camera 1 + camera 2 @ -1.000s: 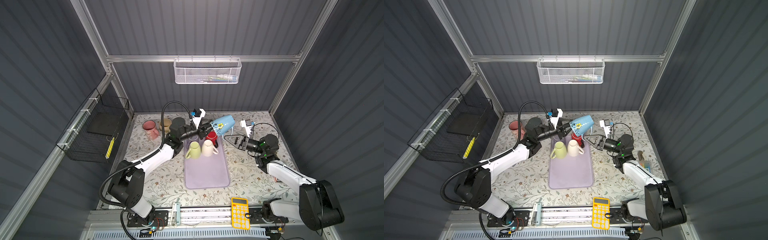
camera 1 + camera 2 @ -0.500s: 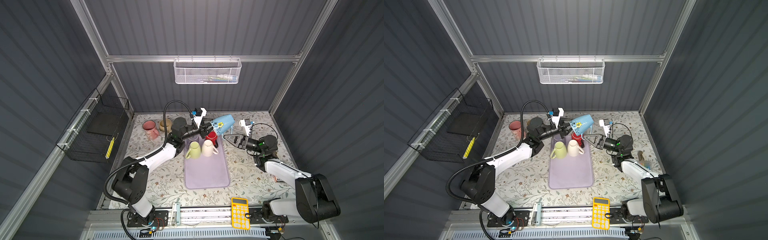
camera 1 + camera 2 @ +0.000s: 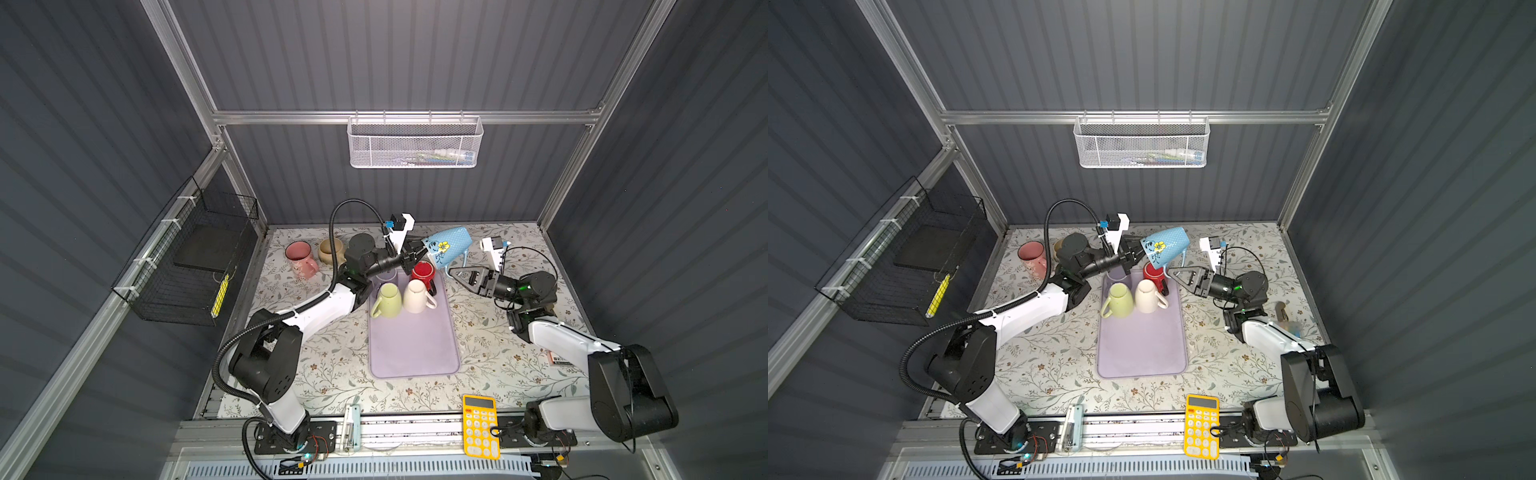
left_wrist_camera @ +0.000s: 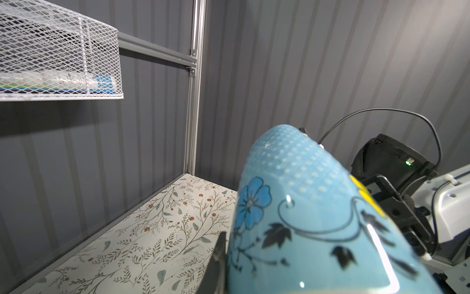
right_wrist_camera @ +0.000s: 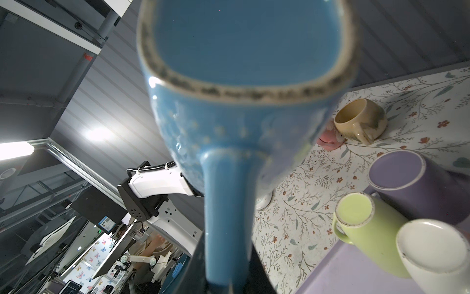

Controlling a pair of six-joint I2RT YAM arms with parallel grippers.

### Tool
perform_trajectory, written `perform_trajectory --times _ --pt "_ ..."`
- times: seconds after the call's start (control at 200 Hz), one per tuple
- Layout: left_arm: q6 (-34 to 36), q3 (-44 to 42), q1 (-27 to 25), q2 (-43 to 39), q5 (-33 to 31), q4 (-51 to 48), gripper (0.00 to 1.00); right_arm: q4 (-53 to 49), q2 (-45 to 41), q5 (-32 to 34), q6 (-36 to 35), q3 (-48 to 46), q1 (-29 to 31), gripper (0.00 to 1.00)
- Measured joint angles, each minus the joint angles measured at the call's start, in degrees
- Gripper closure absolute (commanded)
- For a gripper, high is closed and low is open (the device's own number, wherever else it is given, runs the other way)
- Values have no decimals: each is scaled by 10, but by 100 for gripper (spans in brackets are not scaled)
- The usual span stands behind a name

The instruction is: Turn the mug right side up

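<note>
The mug (image 3: 451,245) (image 3: 1165,245) is light blue with painted flowers and hangs tilted on its side in the air above the tray's far end. My left gripper (image 3: 417,253) (image 3: 1133,251) is shut on its left end. In the left wrist view one finger (image 4: 217,259) lies against the mug's wall (image 4: 318,216), and the other finger is hidden. My right gripper (image 3: 455,273) (image 5: 226,285) is shut on the mug's handle (image 5: 226,216) from the right. The mug's speckled-edged end (image 5: 241,51) faces the right wrist camera.
The purple tray (image 3: 415,353) carries upside-down green (image 3: 388,297) and white (image 3: 415,295) mugs and a red mug (image 3: 423,272). Pink (image 3: 300,255) and tan (image 3: 330,249) mugs stand at the back left. A yellow calculator (image 3: 480,424) lies at the front edge.
The left jaws have closed on the mug. The right gripper has stayed in about the same place while keeping hold of the handle. The mug has stayed in about the same place.
</note>
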Motion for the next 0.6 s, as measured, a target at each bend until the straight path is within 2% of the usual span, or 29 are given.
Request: perform_trajectory --times 0.29,0.475,0.6 --pt "-3 0 0 1 0 10 99 10 2 -1 2 0 0 92" --pt "-4 0 -1 1 0 13 100 14 3 -1 2 0 1 74" --pt "-7 -1 -2 1 4 7 100 17 3 8 -6 0 -2 67"
